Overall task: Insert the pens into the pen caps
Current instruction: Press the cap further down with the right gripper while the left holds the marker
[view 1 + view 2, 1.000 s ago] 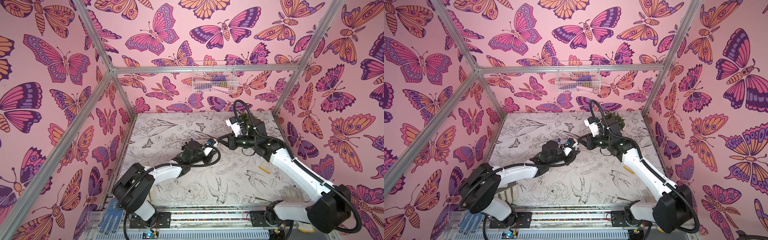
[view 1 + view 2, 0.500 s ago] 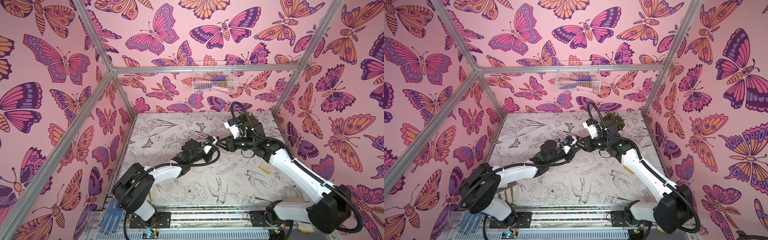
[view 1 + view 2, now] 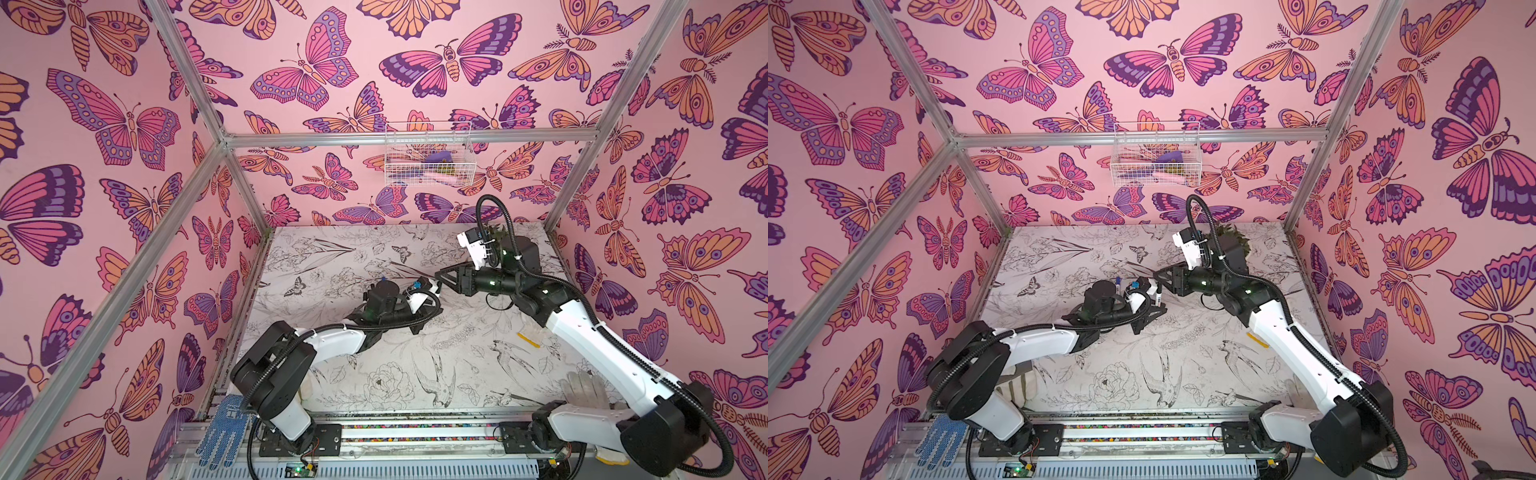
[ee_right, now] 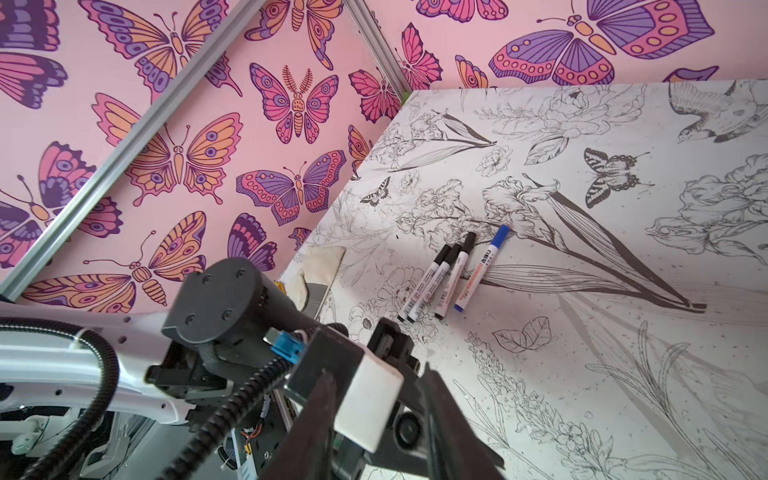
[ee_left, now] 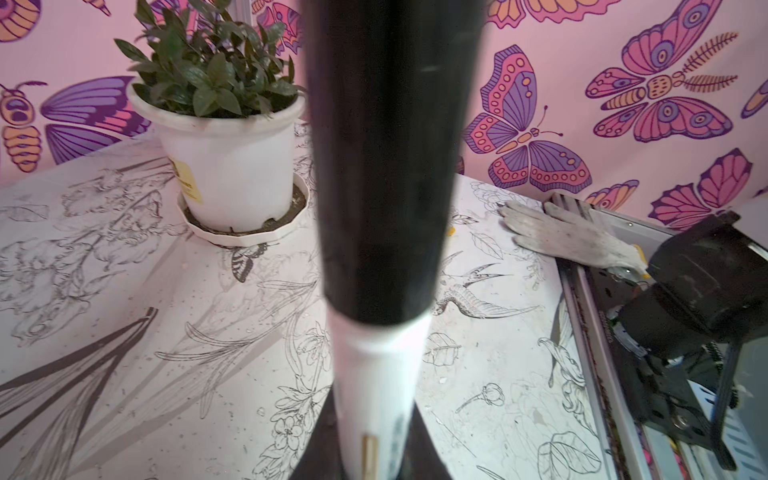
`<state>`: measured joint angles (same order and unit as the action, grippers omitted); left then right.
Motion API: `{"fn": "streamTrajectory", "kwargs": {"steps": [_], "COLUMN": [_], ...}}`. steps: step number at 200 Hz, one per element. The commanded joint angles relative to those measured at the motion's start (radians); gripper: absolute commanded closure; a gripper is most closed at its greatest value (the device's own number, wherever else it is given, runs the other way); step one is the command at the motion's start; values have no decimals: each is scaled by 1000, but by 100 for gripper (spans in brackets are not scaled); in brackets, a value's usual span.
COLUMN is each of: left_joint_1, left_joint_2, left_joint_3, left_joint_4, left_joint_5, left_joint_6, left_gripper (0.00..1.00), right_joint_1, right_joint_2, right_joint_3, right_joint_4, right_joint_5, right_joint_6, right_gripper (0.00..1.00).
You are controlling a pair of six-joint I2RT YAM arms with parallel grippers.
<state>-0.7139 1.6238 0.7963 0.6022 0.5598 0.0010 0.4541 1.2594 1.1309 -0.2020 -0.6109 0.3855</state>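
**Left tool** (image 5: 374, 461): closed tight on one white pen (image 5: 380, 386). The pen is held clear of the tabletop (image 5: 124, 332). A black cap (image 5: 390, 166) sits over the barrel end farthest from the jaws.

**Right tool** (image 3: 440, 278): jaws partly spread, holding nothing. It hangs just beside the left arm's wrist, over the middle of the tabletop.

**Four further pens** (image 4: 451, 274): lying side by side on the tabletop, nearly parallel and close together. Three wear black caps; the outermost wears a blue cap (image 4: 500, 232).

**Potted plant** (image 5: 224, 137): white pot standing upright in a saucer, toward the back right corner of the tabletop.

**Grey glove** (image 5: 569, 237): lying flat at the front right edge of the tabletop, beside the right arm's base.

**Wire basket** (image 3: 428, 153): white, hung on the rail of the back wall.

**Blue glove** (image 3: 222, 428): draped over the front frame, beside the left arm's base.
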Motion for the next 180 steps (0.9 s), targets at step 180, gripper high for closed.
{"fn": "streamTrajectory", "kwargs": {"steps": [180], "left_joint_1": [23], "left_joint_2": [-25], "left_joint_3": [21], "left_joint_4": [44], "left_joint_5": [45], "left_joint_6": [-52], "left_gripper": [100], "right_joint_1": [15], "right_joint_2": [17], "right_joint_3": [-133], "right_joint_4": [-16], "right_joint_5": [33], "right_joint_6": [46], "right_gripper": [86]}}
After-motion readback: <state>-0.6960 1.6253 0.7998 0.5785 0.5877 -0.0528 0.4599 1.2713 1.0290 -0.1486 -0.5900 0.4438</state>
